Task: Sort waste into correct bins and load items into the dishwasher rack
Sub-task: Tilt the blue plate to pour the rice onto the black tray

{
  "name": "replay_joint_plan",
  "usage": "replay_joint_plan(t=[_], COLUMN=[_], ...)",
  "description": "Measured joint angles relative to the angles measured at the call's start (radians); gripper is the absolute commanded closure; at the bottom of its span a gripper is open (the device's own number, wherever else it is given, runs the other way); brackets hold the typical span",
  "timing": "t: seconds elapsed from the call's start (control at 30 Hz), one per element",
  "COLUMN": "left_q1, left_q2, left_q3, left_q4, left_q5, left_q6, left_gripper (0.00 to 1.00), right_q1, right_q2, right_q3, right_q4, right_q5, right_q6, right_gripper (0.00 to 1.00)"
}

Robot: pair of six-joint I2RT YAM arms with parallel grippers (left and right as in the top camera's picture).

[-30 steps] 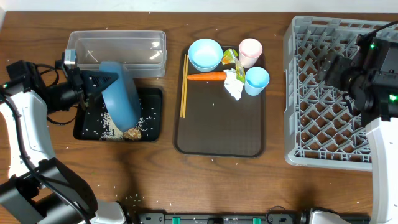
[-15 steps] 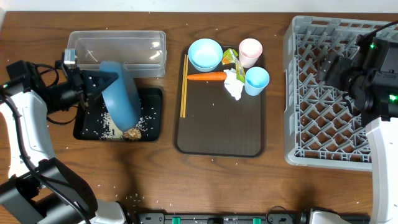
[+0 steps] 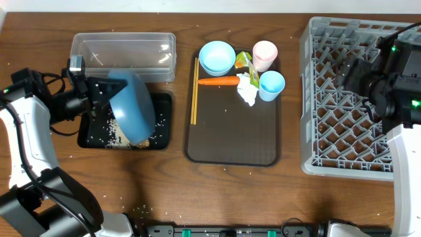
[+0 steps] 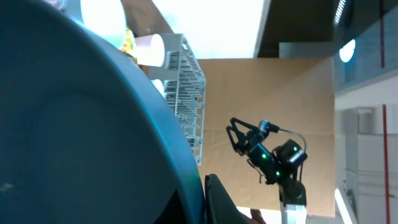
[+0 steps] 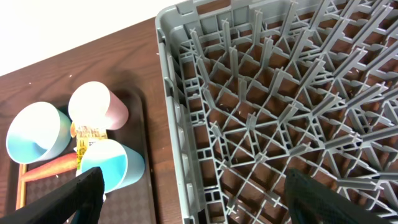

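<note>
Left of the brown serving tray [image 3: 230, 135], the left gripper [image 3: 99, 92] clamps the blue bowl-plate [image 3: 131, 108], tilted over the black tray [image 3: 89, 137] and spilled rice [image 3: 113, 131]. The likely next move is letting go of the bowl-plate; at the grey rack [image 3: 308, 99] right of the serving tray, the right gripper [image 5: 199, 190] hangs spread and empty. The dark wood table [image 3: 263, 197] is rice-flecked, under a lit ceiling panel [image 4: 211, 25].

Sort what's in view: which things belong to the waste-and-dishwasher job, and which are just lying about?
Job: blue bowl-plate, rice, black tray, clear tub, small bowl, pink cup, light-blue cup, chopsticks, carrot stick, napkin, wrapper, rack.
Lying about: brown serving tray, table.
</note>
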State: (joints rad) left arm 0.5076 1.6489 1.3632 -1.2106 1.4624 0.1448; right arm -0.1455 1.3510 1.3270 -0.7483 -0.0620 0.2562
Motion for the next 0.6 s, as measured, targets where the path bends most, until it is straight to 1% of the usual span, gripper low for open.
replay_joint_plan(t=[0.23, 0.6], left_q1=[0.000, 0.003], left_q2=[0.000, 0.000], left_q3=[0.000, 0.000], left_q4=[-0.003, 0.021], left_q5=[0.026, 0.036], left_q6=[0.039, 0.047], left_gripper=[0.94, 0.94], right_q1=[0.000, 0.000], right_q2=[0.000, 0.000], right_q3=[0.000, 0.000], right_q4=[0.000, 0.000], right_q5=[0.000, 0.000], right_q6=[0.000, 0.000], right_gripper=[0.15, 0.15])
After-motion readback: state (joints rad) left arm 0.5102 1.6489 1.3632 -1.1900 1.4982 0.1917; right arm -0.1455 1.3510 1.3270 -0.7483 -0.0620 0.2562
